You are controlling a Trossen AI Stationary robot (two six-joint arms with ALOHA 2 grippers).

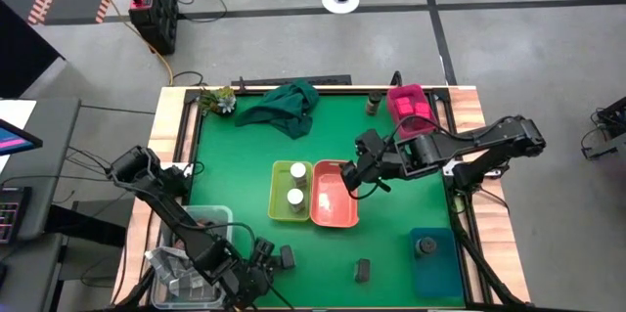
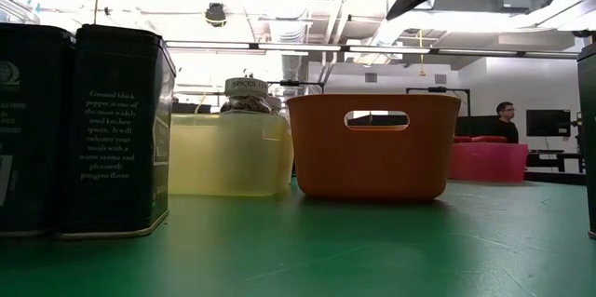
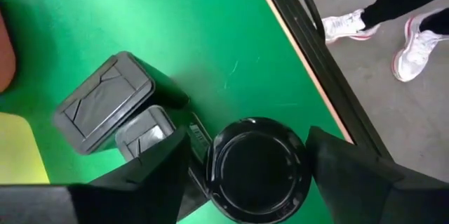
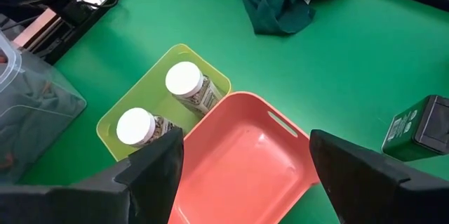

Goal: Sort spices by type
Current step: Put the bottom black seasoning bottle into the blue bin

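Dark grey blocky packs stand at the low view's left on green table. Left gripper, lower left overhead, spread wide around dark round jar. Right gripper open above salmon bin; white-topped round jars in yellow-green bin. Grey concrete floor surrounds.

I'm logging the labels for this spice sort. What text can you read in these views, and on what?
"Ground black pepper...": pale print on the dark tin, low view; the lines below it are small but legible.
"SPICES": lid rim of the jar in the yellow bin, barely legible.
Labels on the white-topped jars and the green tin: too small.
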